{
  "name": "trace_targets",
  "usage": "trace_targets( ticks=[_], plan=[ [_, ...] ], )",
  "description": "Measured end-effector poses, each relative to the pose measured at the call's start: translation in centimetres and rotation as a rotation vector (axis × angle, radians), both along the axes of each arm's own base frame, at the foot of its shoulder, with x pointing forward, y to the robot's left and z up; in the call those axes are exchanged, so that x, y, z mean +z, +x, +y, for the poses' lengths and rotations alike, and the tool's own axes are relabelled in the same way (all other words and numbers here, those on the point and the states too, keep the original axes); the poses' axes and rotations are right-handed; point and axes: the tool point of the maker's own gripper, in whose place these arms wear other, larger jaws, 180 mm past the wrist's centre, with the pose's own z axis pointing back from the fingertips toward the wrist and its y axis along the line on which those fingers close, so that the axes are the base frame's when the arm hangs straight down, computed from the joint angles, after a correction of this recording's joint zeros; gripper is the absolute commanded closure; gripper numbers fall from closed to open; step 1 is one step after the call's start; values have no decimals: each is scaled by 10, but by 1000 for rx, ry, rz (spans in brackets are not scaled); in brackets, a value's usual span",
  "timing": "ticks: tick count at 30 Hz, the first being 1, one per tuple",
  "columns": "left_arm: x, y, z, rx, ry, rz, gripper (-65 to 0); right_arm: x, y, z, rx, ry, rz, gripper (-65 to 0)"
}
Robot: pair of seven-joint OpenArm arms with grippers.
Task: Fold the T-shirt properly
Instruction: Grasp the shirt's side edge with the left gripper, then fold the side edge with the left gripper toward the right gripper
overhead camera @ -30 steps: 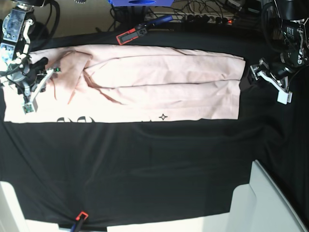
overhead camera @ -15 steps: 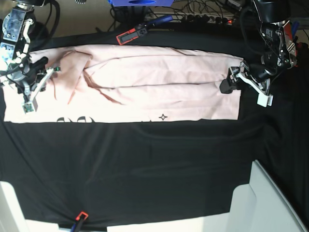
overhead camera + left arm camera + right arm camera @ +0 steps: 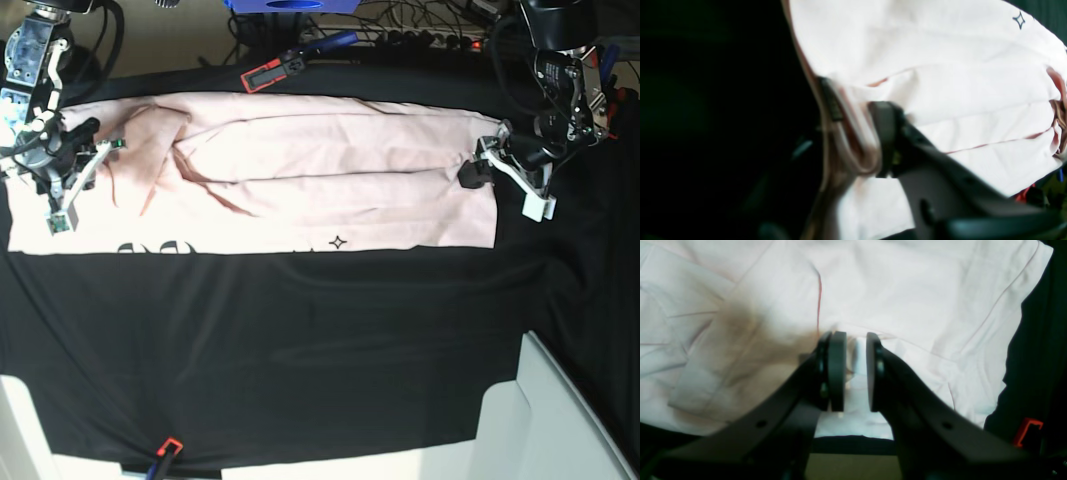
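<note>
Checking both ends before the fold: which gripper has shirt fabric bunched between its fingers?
The left gripper, at the T-shirt's hem end: folded layers fill its jaws. The right gripper shows a gap between its pads.

Your right gripper (image 3: 850, 371) is over the T-shirt (image 3: 907, 296) with nothing between its narrowly parted pads; the black table cloth (image 3: 1037, 366) is showing at right.

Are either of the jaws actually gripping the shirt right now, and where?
Left gripper pinches the T-shirt at its end hem. Right gripper sits at the opposite end; holding nothing.
</note>
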Motion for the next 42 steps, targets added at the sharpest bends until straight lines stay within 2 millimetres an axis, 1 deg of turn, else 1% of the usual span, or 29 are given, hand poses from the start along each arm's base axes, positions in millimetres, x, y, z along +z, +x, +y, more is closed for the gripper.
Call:
trace_targets(
  ticks=[3, 4, 9, 11, 12, 16, 18, 21, 24, 30, 32, 35, 39, 42],
  plan=[
    [-2, -3, -1, -2, -2, 12, -20, 0, 0, 0, 0, 0, 0, -104],
    [-2, -2, -1, -1, -2, 12, 0, 0, 0, 0, 0, 0, 0, -104],
    [-1, -2, 1, 3, -1, 11, 0, 0, 0, 0, 0, 0, 0, -104],
    [2, -1, 1, -8, 13, 6, 0, 0, 0, 0, 0, 0, 1, -104],
    [6, 1, 1, -21, 28, -7, 0, 0, 0, 0, 0, 0, 0, -104],
    [40, 14, 8, -70, 95, -107, 0, 0, 0, 0, 0, -1, 1, -104],
    [52, 19, 8, -91, 128, -142, 0, 0, 0, 0, 0, 0, 1, -104],
    [67, 21, -3, -139, 148, -175, 0, 0, 0, 0, 0, 0, 0, -104],
    [72, 18, -10, -190, 180, -149, 0, 0, 0, 0, 0, 0, 1, -104],
    [95, 25, -39, -256, 195, -182, 0, 0, 0, 0, 0, 0, 1, -104],
    [96, 26, -58, -326, 198, -171, 0, 0, 0, 0, 0, 0, 0, -104],
    [95, 26, -95, -436, 166, -180, 0, 0, 0, 1, -1, 3, -1, -104],
    [91, 20, -137, -565, 132, -181, 0, 0, 1, 0, 0, 0, -2, -104],
    [89, 13, -167, -628, 95, -178, 0, 0, 1, 1, -1, 3, -2, -104]
  ],
)
